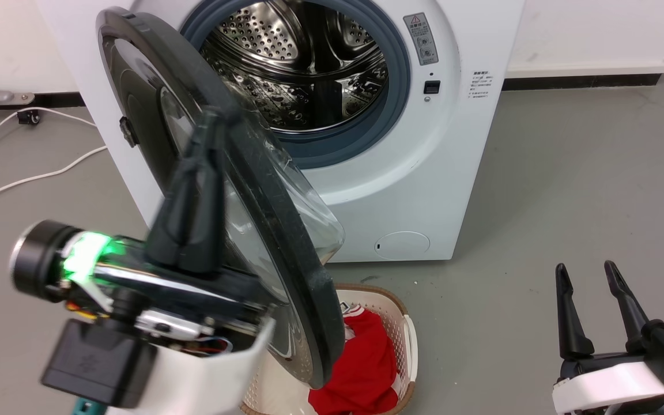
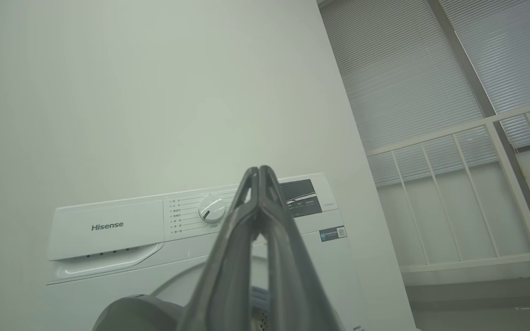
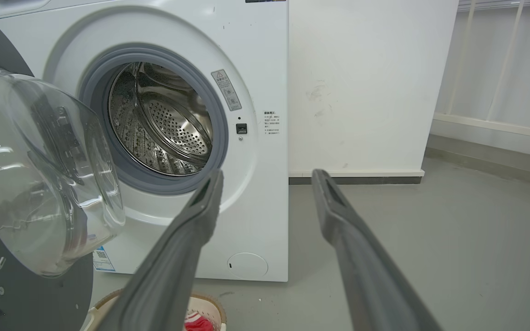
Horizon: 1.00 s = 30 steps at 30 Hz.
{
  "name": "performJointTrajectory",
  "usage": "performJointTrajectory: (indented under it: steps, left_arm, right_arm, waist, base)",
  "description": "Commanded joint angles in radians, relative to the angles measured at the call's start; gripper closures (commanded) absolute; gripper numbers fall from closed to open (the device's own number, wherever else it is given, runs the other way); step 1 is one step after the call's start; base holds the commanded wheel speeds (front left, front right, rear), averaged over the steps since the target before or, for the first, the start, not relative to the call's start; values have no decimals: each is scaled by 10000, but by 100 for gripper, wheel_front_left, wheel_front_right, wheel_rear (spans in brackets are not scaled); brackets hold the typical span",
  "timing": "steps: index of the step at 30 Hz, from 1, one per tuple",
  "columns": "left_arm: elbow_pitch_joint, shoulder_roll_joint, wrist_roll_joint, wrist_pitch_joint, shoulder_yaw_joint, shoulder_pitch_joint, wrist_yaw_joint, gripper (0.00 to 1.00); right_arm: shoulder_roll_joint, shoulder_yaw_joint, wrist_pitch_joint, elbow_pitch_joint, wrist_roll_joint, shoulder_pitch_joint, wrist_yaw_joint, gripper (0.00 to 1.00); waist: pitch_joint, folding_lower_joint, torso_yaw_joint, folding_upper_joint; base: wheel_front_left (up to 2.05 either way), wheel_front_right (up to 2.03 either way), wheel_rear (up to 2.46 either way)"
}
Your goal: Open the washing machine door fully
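Note:
The white washing machine (image 1: 424, 173) stands against the wall with its steel drum (image 1: 303, 63) exposed. The washing machine door (image 1: 142, 104), glossy black with a clear glass bowl (image 3: 39, 170), is swung out to the left, its rim edge-on towards me. My left gripper (image 1: 210, 118) is shut with nothing between its fingers and points up along the door's outer face; I cannot tell whether it touches. In the left wrist view the left gripper (image 2: 259, 170) points at the machine's control panel (image 2: 108, 225). My right gripper (image 1: 584, 268) is open low on the right, away from the door, and faces the machine's front (image 3: 268, 177).
A cream laundry basket (image 1: 410, 340) with a red garment (image 1: 372, 357) sits on the floor under the door's lower edge. White cables (image 1: 32, 178) lie on the floor to the left. A white railing (image 2: 476, 184) stands right of the machine. Grey floor spreads to the right.

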State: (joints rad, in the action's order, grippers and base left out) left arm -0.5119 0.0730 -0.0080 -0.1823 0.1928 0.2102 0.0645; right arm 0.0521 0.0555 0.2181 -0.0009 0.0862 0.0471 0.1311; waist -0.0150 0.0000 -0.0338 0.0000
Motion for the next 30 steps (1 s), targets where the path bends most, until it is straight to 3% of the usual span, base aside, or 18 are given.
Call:
performJointTrajectory:
  steps: [1,10,17,30]
  left_arm:
    - [-51,-29,-47,75,134,44,49,100]
    - [-5,-135,-768,1189,1644,-507,199,100]
    - [863,-136,-1210,1857,2742,-1019,377,100]
    - [2912,-4,-1429,2499,3374,-2124,100,100]
  right_arm:
    - [-34,16,-23,-35,20,75,-6,0]
    - [-32,63,-59,-31,102,130,-6,0]
    - [-32,91,-116,-20,160,145,-6,0]
    - [-32,-51,-207,45,251,125,-6,0]
  waist:
    - [-3,0,2,0]
    - [12,0,57,0]
    - [71,0,202,0]
    - [100,0,183,0]
  base:
    - [0,0,0]
    - [0,0,0]
    - [0,0,0]
    - [0,0,0]
